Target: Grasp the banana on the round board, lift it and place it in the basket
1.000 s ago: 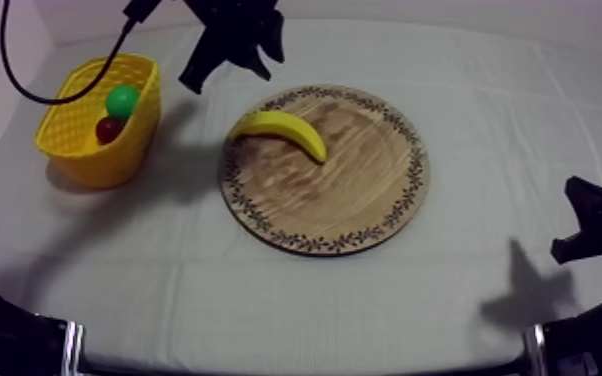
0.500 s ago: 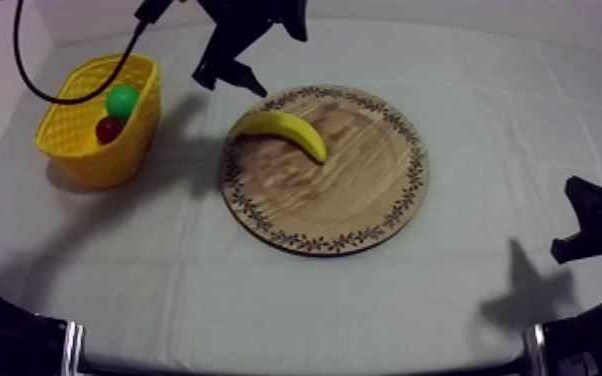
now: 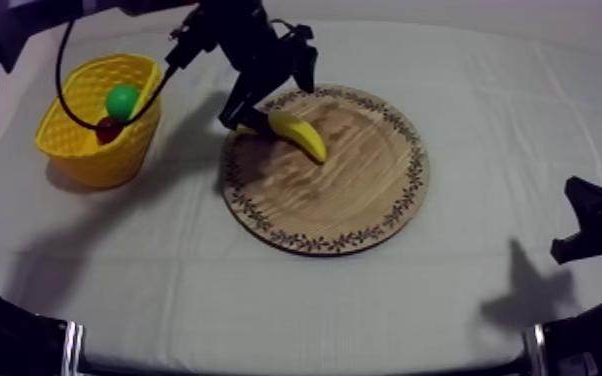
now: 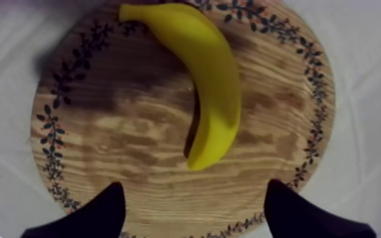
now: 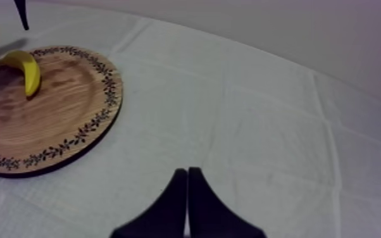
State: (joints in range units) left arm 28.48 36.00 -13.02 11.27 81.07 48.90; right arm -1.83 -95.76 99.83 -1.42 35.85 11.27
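Note:
The yellow banana (image 3: 297, 133) lies on the round wooden board (image 3: 345, 190), near its far left rim. My left gripper (image 3: 270, 100) hangs over the banana's left end, open, with a finger at each side and nothing held. In the left wrist view the banana (image 4: 213, 88) lies lengthwise on the board (image 4: 123, 126), beyond the wide-apart black fingertips (image 4: 101, 212). The yellow basket (image 3: 85, 150) stands left of the board. My right gripper (image 5: 187, 202) is shut on nothing, low at the table's right (image 3: 593, 225).
Inside the basket lie a green fruit (image 3: 122, 100) and a small red fruit (image 3: 108, 129). From the right wrist the board (image 5: 54, 114) and banana (image 5: 26, 69) show far off, across open grey-white cloth (image 5: 243, 114).
My left gripper has come almost straight down over the banana's end. Its fingers have spread apart. The right arm has not moved.

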